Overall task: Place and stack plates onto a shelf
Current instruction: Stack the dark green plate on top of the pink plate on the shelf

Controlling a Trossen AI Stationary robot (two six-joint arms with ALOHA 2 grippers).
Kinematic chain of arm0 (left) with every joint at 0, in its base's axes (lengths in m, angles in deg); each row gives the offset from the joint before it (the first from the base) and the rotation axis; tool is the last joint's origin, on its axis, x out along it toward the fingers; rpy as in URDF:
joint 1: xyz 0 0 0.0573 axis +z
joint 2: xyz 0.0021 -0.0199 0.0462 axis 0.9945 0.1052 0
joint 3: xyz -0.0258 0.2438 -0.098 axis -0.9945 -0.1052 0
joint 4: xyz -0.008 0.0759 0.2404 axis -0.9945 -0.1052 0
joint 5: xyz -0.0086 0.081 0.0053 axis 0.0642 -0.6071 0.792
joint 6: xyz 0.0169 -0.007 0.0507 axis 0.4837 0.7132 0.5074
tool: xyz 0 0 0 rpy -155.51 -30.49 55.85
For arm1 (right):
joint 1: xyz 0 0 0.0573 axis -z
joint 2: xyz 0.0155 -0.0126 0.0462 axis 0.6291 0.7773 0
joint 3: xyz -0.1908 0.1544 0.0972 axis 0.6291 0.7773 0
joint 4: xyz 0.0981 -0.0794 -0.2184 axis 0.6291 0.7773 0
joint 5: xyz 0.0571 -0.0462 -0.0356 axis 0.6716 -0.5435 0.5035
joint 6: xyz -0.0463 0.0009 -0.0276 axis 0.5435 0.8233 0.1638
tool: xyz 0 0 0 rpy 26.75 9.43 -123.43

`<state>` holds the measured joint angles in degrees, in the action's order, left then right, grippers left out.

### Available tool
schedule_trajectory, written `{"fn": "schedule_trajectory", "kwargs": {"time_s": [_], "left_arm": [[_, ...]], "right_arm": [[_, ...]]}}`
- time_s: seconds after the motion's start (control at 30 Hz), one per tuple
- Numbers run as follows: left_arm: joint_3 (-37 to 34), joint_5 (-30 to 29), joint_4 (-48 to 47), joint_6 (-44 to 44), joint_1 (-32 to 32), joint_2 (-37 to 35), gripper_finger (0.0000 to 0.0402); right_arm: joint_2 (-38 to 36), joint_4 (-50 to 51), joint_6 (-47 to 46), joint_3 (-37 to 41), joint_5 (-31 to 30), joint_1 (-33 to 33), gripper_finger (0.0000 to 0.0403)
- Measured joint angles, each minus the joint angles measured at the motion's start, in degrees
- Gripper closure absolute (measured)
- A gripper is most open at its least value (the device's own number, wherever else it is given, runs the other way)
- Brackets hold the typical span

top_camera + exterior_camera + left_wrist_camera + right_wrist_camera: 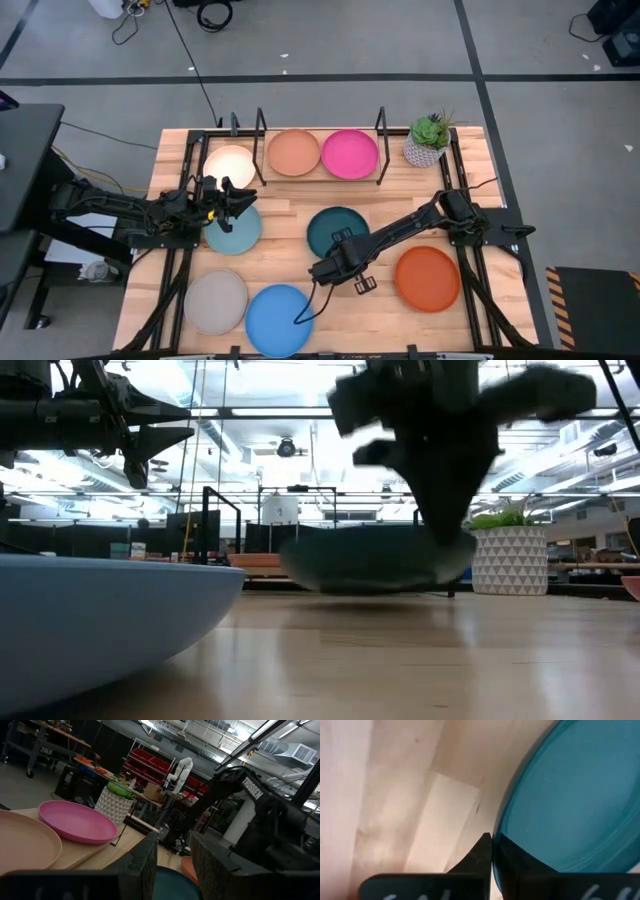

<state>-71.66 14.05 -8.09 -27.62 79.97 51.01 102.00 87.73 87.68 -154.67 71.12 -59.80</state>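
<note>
The teal plate [338,226] is lifted just above mid-table and also shows in the low view [370,560]. My right gripper [326,268] is shut on its near rim. My left gripper [238,196] is open and empty, above the pale blue plate [236,230] and just in front of the shelf [262,178]. The peach plate [293,152] and magenta plate [350,153] lie flat on the shelf plank. The cream plate, orange plate [427,278], grey-beige plate [215,302] and bright blue plate [280,318] lie flat on the table. My right gripper pinches the teal plate's rim [496,838] at the plate's near-left edge, between its two fingers [476,854], one inside the rim and one outside. The fingers point almost straight down. The plate is just clear of the table.
A small potted plant [428,140] stands at the shelf's right end. Black upright rods [262,130] frame the shelf. The bright blue plate [90,610] fills the low view's near left.
</note>
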Motion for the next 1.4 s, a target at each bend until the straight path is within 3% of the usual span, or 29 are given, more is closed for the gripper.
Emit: {"fn": "schedule_trajectory", "kwargs": {"time_s": [0.5,1.03,1.4], "left_arm": [[0.0,0.0,0.0,0.0,0.0,0.0,0.0278],[0.0,0.0,0.0,0.0,0.0,0.0,0.0278],[0.0,0.0,0.0,0.0,0.0,0.0,0.0278]], "right_arm": [[-0.2,12.5,2.9,-15.3,-12.0,3.7,0.0384],[-3.4,10.7,11.3,-15.2,-8.1,21.0,0.0385],[-4.6,6.7,12.3,-7.1,-7.8,29.4,0.0384]]}}
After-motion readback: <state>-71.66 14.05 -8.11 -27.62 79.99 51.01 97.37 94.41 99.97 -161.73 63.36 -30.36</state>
